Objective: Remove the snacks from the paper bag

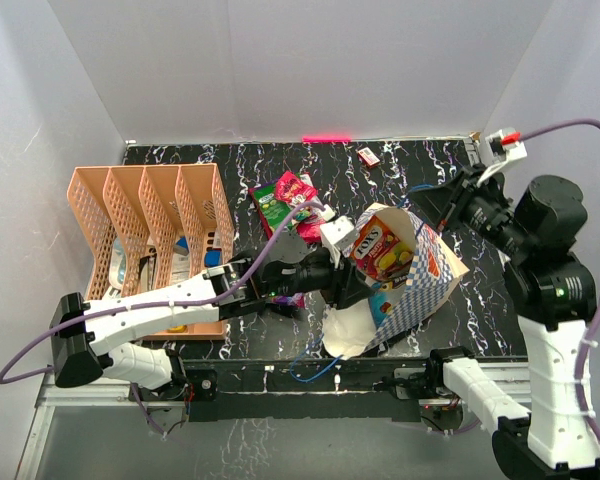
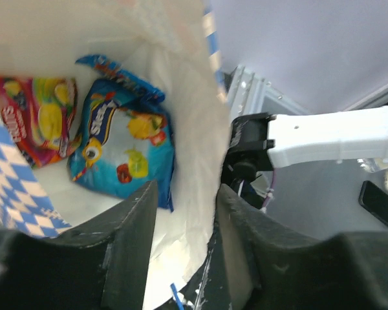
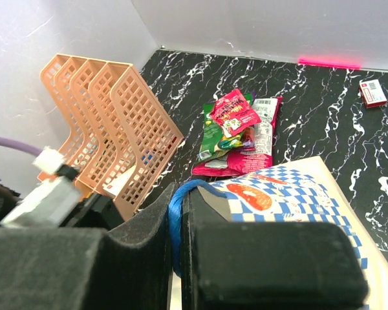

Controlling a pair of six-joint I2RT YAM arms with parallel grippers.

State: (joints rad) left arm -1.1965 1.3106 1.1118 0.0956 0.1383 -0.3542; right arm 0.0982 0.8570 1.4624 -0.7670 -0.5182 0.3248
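**Snacks (image 1: 385, 250) split between paper bag (image 1: 420, 295) and tabletop (image 1: 420, 160)**

Inside the bag, against the white lining: a blue packet (image 2: 126, 152), a red-and-yellow packet (image 2: 32, 116) touching its left edge, and the strip of another blue wrapper (image 2: 116, 71) just behind. Outside the bag: a heap (image 1: 285, 195) of red, pink and green packets, flat on the black marbled surface, just beyond the bag on the far-left side.

Paper bag near the middle of the tabletop, between the two arms, mouth open and tilted toward the overhead camera, chequered wall facing right and near.

At the rim, left end effector (image 2: 185, 190) with fingers apart, straddling the bag's wall: one finger (image 2: 132, 245) inside, the other outside, white paper in the gap. On the far side, right end effector (image 3: 179, 219) drawn together, clamped on the blue cord handle (image 3: 187, 188).

Further out: peach lattice organizer (image 1: 150, 215) at the left edge, and a small red-and-white box (image 1: 368, 156) by the far edge, well apart from the bag.
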